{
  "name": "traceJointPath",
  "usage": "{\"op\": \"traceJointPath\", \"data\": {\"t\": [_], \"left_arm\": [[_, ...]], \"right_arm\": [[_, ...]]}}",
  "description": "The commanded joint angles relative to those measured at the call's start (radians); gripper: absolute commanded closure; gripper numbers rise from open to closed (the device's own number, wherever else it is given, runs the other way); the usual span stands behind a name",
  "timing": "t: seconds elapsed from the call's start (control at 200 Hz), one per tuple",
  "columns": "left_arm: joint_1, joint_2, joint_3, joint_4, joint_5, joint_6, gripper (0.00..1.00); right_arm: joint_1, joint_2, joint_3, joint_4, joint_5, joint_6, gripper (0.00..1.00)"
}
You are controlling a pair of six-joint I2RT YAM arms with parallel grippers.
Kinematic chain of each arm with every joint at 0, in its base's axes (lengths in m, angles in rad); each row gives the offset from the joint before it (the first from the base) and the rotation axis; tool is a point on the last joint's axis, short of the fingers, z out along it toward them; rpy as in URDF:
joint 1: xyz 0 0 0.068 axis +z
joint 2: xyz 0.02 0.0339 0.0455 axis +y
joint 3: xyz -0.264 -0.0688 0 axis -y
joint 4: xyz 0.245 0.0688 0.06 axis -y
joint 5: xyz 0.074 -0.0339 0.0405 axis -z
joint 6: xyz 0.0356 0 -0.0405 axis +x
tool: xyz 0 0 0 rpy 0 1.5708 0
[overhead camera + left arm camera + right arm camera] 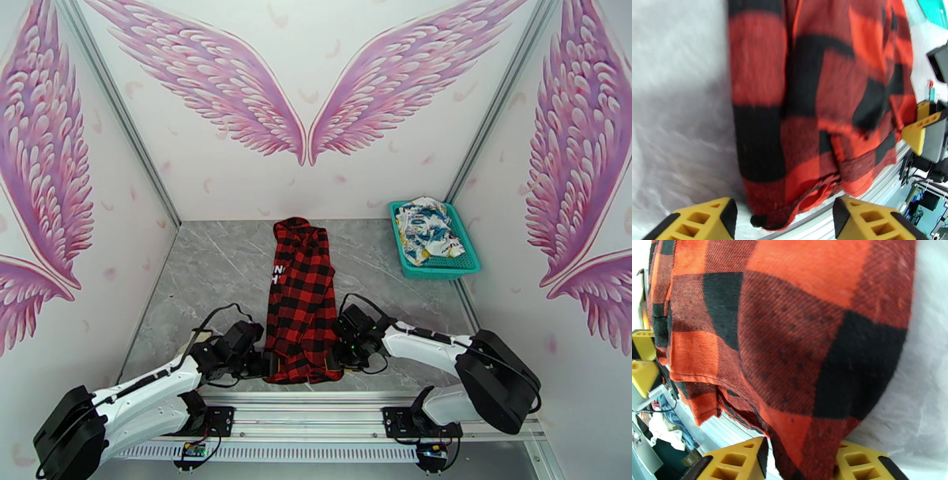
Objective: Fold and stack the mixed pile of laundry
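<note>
Looks like shirt-folding time: red-and-black shirt (300, 300) lying down the middle of the counter (213, 268), hem at the near edge, left end effector (784, 215) spread around one hem corner, right end effector (802, 453) maybe pinching the other (can't tell), so next needs both clamped before folding the hem away.

1. Your shirt (300, 304) lies lengthwise down the middle of the table (213, 268), with its hem at the near edge.
2. The left gripper (784, 213) sits at the shirt's near left corner, and the right gripper (802, 453) at its near right corner.
3. The basket (438, 273) stands at the far right, with a garment (426, 229) in it.
</note>
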Motion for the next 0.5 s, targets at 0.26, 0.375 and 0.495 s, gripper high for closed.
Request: {"op": "traceJointPath", "data": {"t": [0.26,0.375,0.495], "left_arm": [[-0.085,0.008,0.023,0.058,-0.109,-0.073,0.84],[-0.083,-0.049,0.08,-0.011,-0.172,-0.039,0.99],[-0.072,-0.062,0.155,-0.057,-0.206,-0.002,1.0]], "right_arm": [[0.037,-0.041,-0.01,0.027,0.027,0.07,0.84],[0.038,-0.091,0.021,-0.027,0.066,0.083,0.91],[0.036,-0.119,0.092,-0.094,0.089,0.097,0.96]]}}
